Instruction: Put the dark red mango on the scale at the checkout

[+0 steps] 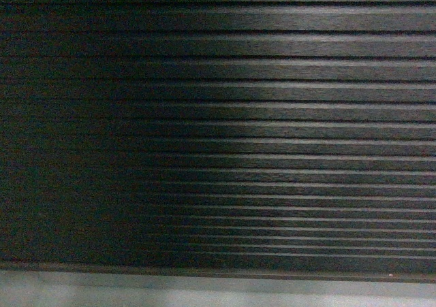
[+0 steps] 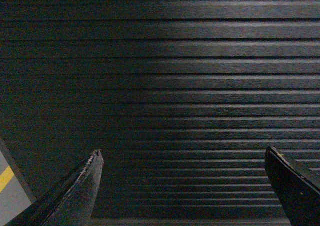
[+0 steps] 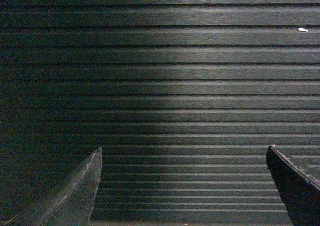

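The checkout's dark ribbed front panel (image 1: 225, 130) fills the head view, with its grey base plinth (image 1: 204, 290) along the bottom. The same ribbed panel (image 2: 170, 75) fills the left wrist view, and the panel (image 3: 170, 75) also fills the right wrist view. My left gripper (image 2: 183, 153) is open, its two dark fingers far apart with nothing between them. My right gripper (image 3: 184, 152) is open and empty too. Both face the panel from close range. The dark red mango and the scale are out of view. Neither gripper shows in the head view.
A strip of grey floor with a yellow line (image 2: 6, 178) shows at the lower left of the left wrist view. A small white speck (image 3: 303, 29) sits on the panel at the upper right of the right wrist view.
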Available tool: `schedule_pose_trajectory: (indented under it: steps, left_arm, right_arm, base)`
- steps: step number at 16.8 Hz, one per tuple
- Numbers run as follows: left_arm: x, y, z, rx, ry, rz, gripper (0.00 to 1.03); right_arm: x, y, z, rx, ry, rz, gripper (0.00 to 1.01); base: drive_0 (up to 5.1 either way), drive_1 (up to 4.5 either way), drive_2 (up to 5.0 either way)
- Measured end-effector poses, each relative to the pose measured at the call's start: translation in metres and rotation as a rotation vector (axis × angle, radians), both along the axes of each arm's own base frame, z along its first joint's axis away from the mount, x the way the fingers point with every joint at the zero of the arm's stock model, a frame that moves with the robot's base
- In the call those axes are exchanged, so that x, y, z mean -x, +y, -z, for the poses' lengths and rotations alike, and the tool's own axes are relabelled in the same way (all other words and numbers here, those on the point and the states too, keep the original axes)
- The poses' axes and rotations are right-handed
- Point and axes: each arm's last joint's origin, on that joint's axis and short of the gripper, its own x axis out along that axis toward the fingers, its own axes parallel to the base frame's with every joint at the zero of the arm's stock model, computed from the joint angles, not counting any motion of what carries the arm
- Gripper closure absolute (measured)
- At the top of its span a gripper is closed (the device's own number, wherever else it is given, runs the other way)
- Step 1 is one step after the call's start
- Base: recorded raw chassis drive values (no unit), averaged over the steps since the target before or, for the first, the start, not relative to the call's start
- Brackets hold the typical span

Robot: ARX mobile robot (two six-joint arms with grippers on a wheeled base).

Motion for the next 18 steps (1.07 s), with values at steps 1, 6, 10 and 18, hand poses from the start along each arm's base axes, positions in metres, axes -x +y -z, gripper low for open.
schedule_pose_trajectory:
  steps: [1,6,10,18]
  left_arm:
    - [0.0,0.0,0.0,0.0,0.0,0.0,0.05]
    - [0.0,0.0,0.0,0.0,0.0,0.0,0.05]
    - [0.0,0.0,0.0,0.0,0.0,0.0,0.05]
    - [0.0,0.0,0.0,0.0,0.0,0.0,0.05]
  right_arm:
    - [0.0,0.0,0.0,0.0,0.0,0.0,0.03]
    - [0.0,0.0,0.0,0.0,0.0,0.0,0.03]
    - [0.0,0.0,0.0,0.0,0.0,0.0,0.03]
    - [0.0,0.0,0.0,0.0,0.0,0.0,0.03]
  base:
    - [0.0,0.0,0.0]
    - [0.0,0.0,0.0]
    - [0.0,0.0,0.0]
    - [0.0,0.0,0.0]
